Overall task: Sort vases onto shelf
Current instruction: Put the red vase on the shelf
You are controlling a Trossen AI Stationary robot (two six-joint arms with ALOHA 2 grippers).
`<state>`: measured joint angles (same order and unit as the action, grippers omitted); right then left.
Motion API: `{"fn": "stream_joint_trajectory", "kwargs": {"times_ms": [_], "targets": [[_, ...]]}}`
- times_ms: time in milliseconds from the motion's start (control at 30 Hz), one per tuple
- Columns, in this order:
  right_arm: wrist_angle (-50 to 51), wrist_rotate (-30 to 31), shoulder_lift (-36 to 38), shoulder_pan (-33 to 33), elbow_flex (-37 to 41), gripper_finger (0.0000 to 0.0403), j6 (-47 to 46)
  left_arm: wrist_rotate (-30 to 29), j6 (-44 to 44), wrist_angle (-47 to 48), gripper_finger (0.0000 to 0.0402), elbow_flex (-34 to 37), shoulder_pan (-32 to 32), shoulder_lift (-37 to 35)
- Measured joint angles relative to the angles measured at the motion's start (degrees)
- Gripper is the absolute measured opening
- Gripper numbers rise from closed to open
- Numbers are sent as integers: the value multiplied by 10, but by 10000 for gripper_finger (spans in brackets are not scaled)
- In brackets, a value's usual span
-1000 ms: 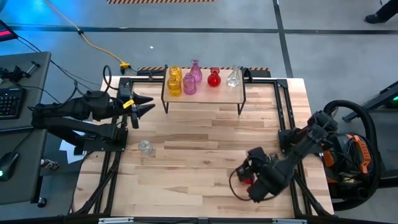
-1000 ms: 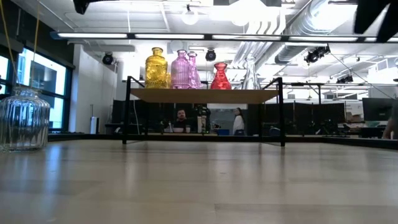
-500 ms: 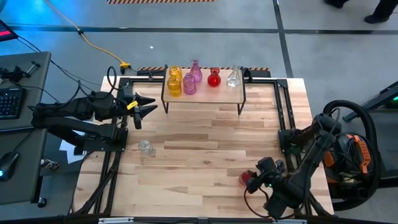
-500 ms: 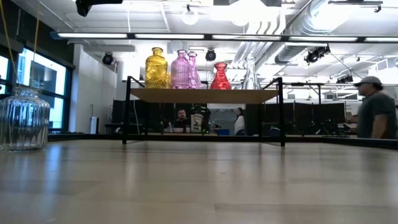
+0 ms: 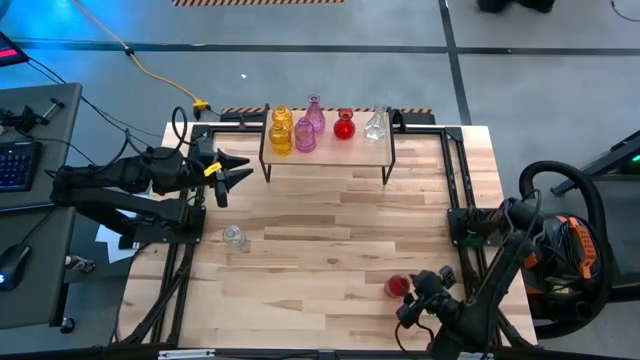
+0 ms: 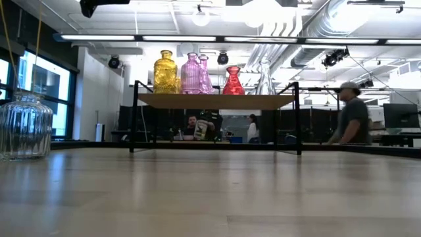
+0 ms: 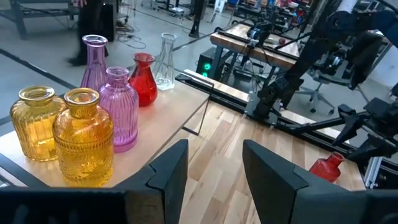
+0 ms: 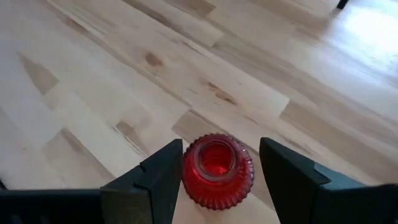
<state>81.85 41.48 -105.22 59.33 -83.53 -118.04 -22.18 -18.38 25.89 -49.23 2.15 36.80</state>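
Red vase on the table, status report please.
Right gripper open, aimed at red vase, not gripping. Left gripper open, beside shelf. Nothing in the way.

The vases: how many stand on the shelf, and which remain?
Done: six glass vases, two yellow, two pink, one red, one clear, stand on the wood-topped shelf. In hand: nothing; the open right gripper is aimed at a red ribbed vase on the table. Left: that one and the clear ribbed vase.
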Motion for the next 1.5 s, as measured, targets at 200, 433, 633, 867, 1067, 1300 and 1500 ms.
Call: {"fn": "stream_joint_trajectory", "kwargs": {"times_ms": [200, 433, 633, 867, 1067, 1300, 1500], "targets": [[7, 5, -9, 2, 0, 197, 1, -10, -7, 0, 145, 0, 0, 0], [7, 0, -36, 5, 0, 197, 3, -11, -11, 0, 145, 0, 0, 0], [19, -27, -55, -1, 0, 197, 0, -13, -11, 0, 145, 0, 0, 2], [24, -19, -60, -6, 0, 197, -2, -17, -11, 0, 145, 0, 0, 7], [25, -19, -60, -19, 0, 189, 0, -17, -11, 0, 145, 0, 0, 14], [13, -26, -60, -23, 0, 112, 11, -16, -11, 0, 145, 0, 0, 14], [12, -27, -60, -23, 0, 91, 10, -16, -10, 0, 145, 0, 0, 14]]}}
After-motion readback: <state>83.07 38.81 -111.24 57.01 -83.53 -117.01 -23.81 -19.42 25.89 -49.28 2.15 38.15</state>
